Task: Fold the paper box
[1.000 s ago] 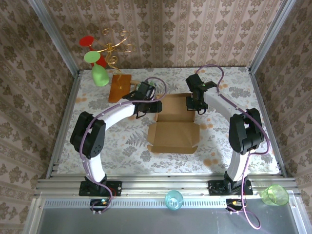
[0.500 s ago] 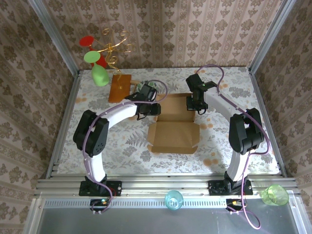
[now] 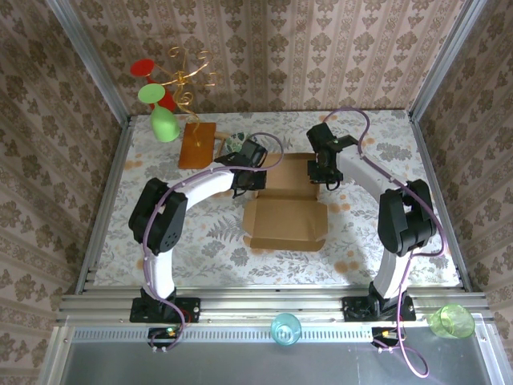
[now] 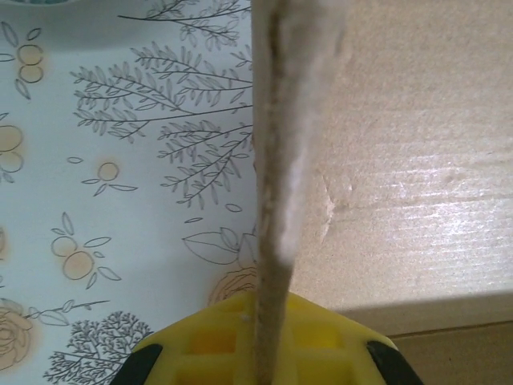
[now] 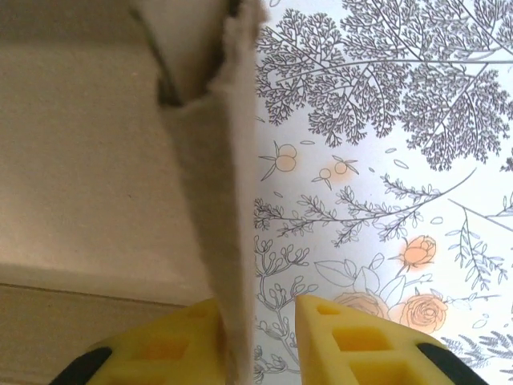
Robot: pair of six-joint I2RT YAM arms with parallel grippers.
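The paper box (image 3: 284, 215) lies open and flat in the middle of the table, a light-brown cardboard mailer with its side flaps raised at the far end. My left gripper (image 3: 253, 178) stands at the box's far left corner. In the left wrist view the left flap (image 4: 280, 160) runs edge-on into the left gripper (image 4: 268, 349), whose yellow fingers (image 4: 204, 341) are shut on it. My right gripper (image 3: 325, 172) is at the far right corner. In the right wrist view the right flap (image 5: 216, 200) stands inside the open right gripper (image 5: 264, 345), against the left finger (image 5: 172, 345) and apart from the right finger (image 5: 353, 337).
An orange-brown wooden board (image 3: 197, 144) and a small bowl (image 3: 237, 143) sit behind the left gripper. A gold stand with green and red cups (image 3: 164, 120) is at the back left. A teal cup (image 3: 285, 329) and a green cup (image 3: 451, 321) stand on the front rail.
My left arm has lowered its gripper a little and closed it on the box's far left flap. The right arm and the box have hardly moved.
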